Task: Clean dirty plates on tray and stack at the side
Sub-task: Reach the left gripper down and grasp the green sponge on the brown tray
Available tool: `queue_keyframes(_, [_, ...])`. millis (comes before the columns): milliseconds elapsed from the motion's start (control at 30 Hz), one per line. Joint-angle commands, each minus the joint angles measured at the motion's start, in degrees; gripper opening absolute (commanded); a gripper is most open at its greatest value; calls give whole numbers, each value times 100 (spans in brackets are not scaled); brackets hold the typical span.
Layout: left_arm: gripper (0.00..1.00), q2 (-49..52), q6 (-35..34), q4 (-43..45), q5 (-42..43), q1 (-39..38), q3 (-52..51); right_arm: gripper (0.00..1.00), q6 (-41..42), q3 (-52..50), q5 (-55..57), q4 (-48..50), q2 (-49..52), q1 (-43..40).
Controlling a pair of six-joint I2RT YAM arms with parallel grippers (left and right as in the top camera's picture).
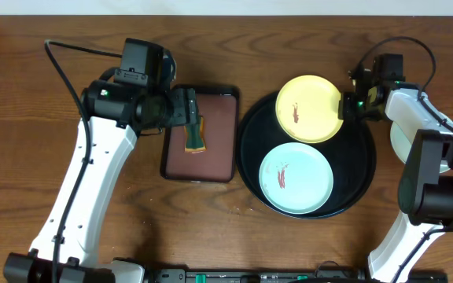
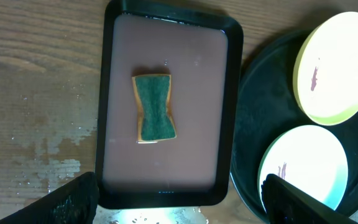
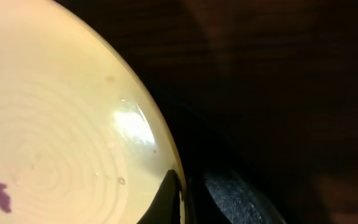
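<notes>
Now: right gripper (image 1: 343,104) pinches yellow plate (image 1: 309,108) rim.
Left gripper (image 2: 179,186): wide, above sponge (image 2: 154,109).
Advice: descend centred on sponge.

**Overhead:** fixed above, facing straight down, far enough to take in the tabletop (image 1: 22,118), the rectangular tray (image 1: 220,134) and the round tray (image 1: 360,177).
**Left wrist:** faces down from middling height, centred on the rectangular tray, with the round tray's edge at the right.
**Right wrist:** very near the yellow plate (image 3: 61,124), by its rim, with dark surroundings.
**Shared:** the yellow plate shows in all three views; the rectangular tray shows in the overhead and left wrist views.
</notes>
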Motion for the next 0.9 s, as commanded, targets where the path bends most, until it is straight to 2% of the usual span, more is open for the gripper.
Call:
queue_keyframes(0, [85,138,-48,4,50,15,-50,1,76,28,70,-15,101,-24])
queue_keyframes(333, [84,848,-50,101,46,4,-55,1,236,33,273,-365,-72,-24])
queue_keyframes(567, [80,2133,-50,289,-79,2,-55,1,249,33,313,-590,-393,-22])
queue_keyframes(667, [69,2621,-50,444,-81,4,-55,1,249,33,315,-640,-426,-24])
queue_keyframes(767, [49,3001,-85,649,-72,-46,-55,1,247,33,317,-675,-424,-24])
queue_keyframes(867, [38,3346,-94,699,-66,-216,-57,1,249,33,317,-675,-424,-24])
